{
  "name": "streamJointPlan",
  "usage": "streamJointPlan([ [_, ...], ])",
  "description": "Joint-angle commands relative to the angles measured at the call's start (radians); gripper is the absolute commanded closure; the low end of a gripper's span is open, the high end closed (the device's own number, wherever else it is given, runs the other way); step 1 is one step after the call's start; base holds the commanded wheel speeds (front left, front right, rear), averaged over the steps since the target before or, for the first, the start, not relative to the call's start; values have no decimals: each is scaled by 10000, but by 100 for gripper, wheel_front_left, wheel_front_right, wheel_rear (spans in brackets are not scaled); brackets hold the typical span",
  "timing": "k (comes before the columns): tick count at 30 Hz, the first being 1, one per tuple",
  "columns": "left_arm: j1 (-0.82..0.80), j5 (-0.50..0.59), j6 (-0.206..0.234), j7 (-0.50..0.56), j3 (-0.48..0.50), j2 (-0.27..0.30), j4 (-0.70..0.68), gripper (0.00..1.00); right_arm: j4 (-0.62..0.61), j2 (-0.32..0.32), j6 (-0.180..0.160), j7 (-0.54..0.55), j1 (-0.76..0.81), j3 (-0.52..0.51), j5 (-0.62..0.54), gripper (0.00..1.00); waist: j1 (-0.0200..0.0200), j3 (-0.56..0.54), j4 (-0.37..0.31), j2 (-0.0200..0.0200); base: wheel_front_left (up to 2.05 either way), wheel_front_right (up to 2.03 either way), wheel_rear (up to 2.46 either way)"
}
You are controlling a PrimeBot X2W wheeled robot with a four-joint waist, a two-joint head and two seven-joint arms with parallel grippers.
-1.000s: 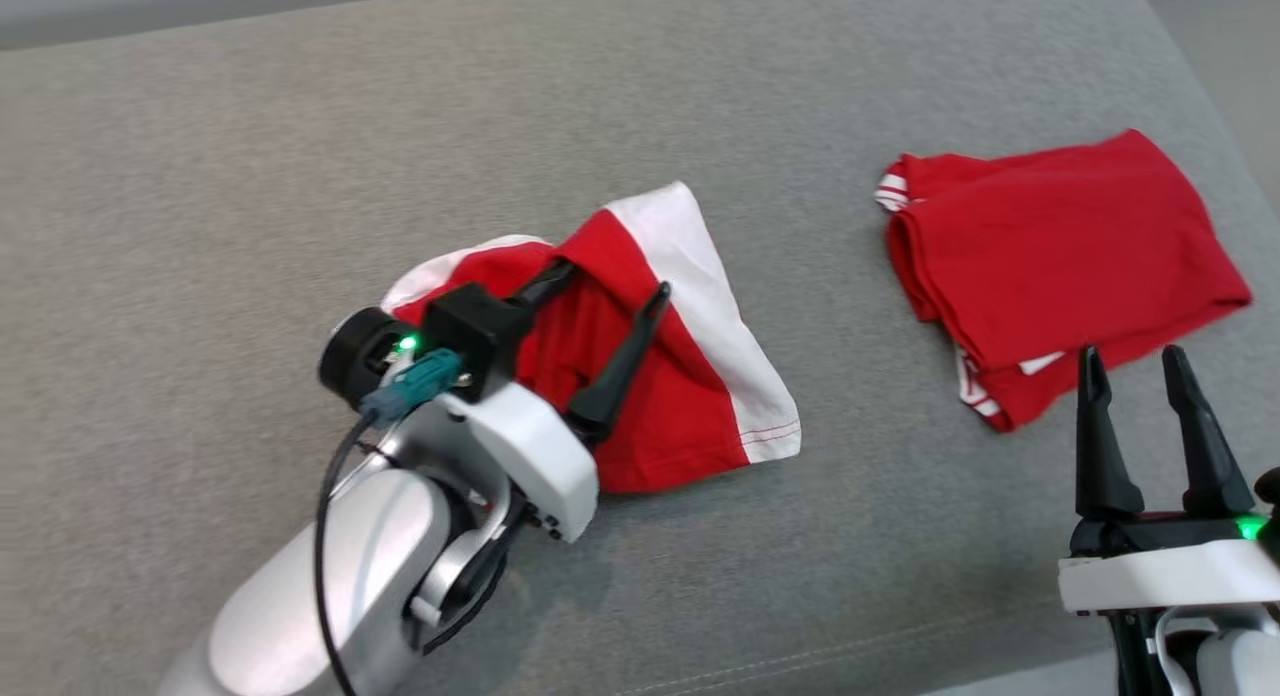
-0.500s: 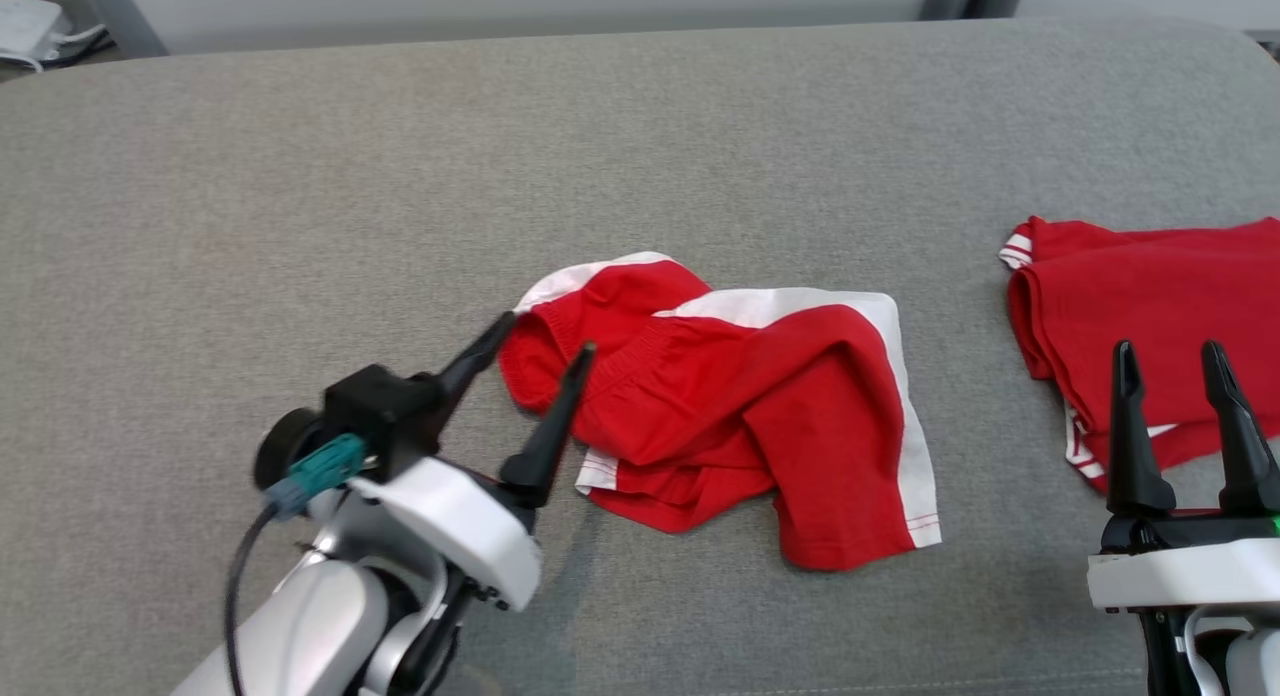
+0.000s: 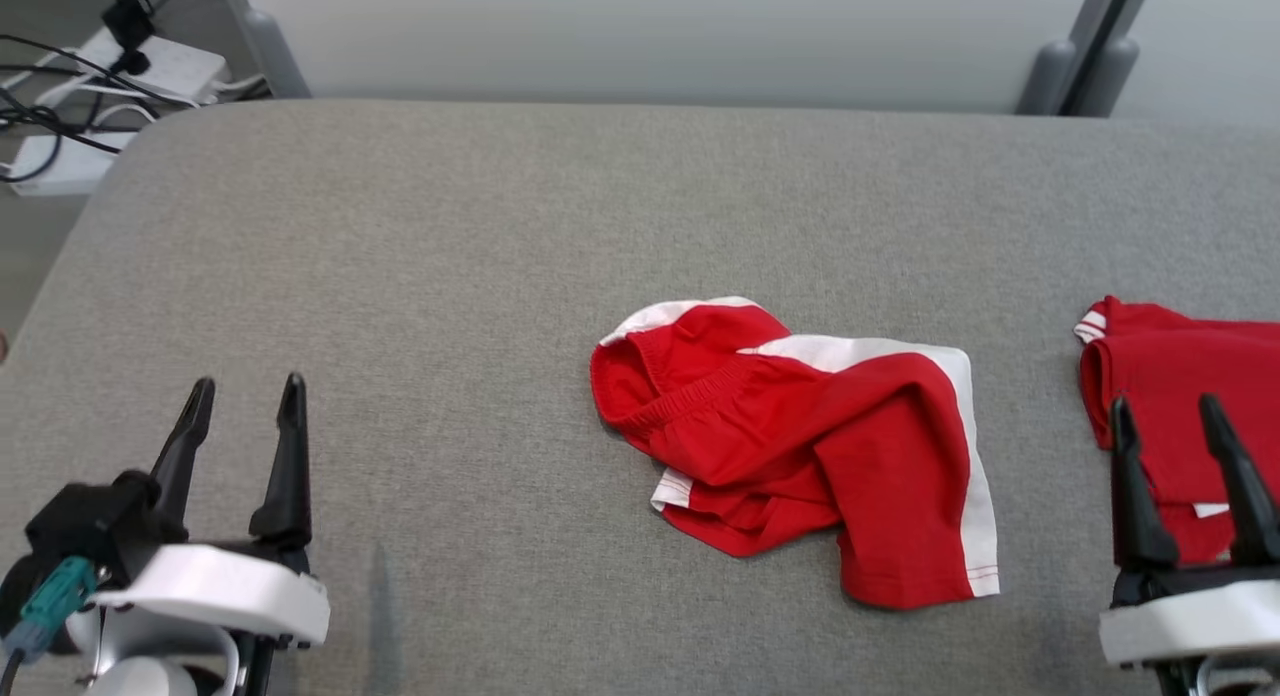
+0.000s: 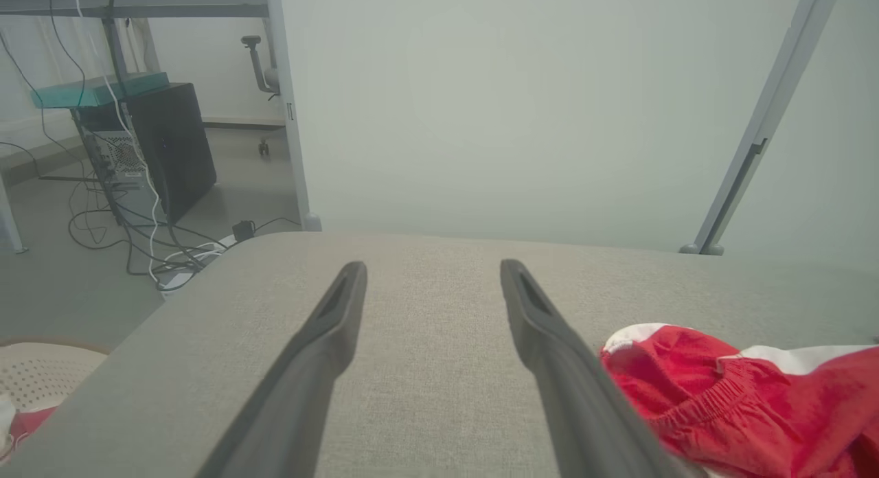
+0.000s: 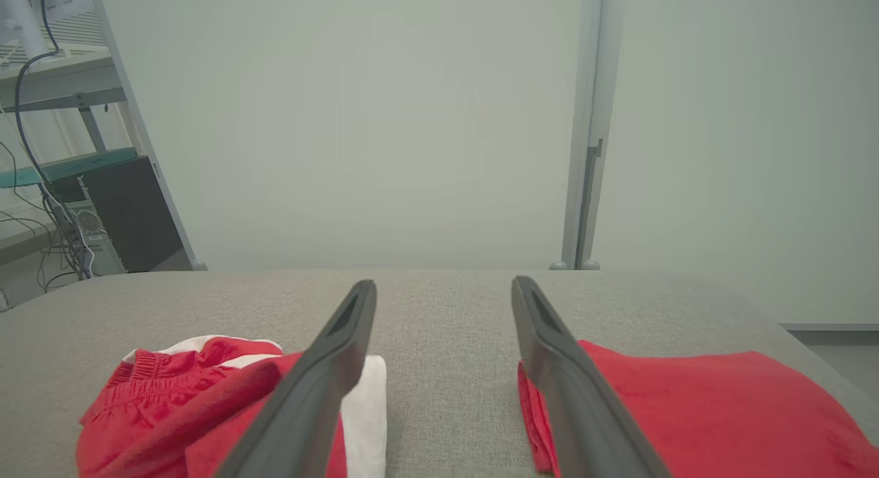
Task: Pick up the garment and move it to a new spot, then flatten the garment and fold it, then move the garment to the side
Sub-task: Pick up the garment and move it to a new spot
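Near the middle of the bench a crumpled red-and-white garment is seen lying loose, touched by neither gripper. The left gripper is held with fingers apart and empty towards the near left corner. The right gripper is likewise apart by the right edge, in front of a second red cloth. Placement is judged done and flattening due next: two edges to be pinched and drawn apart. Lower layers are hidden under folds, and the second cloth is cut off.
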Motion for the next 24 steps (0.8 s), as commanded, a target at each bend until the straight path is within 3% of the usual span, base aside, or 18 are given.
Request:
streamJointPlan([
  [1,-86,-123,-29,-163,522,375,-125,0,-217,-157,-2,82,155,187,-149,0,0,-287,197,-1,0,0,0],
  [7,560,-256,-321,-330,480,546,275,0,-17,7,-2,276,985,226,-275,0,0,-782,183,-1,0,0,0],
  [24,1023,-5,-144,-99,111,754,77,0,-139,362,-2,408,1738,269,-456,0,0,-1157,30,-1,0,0,0],
])
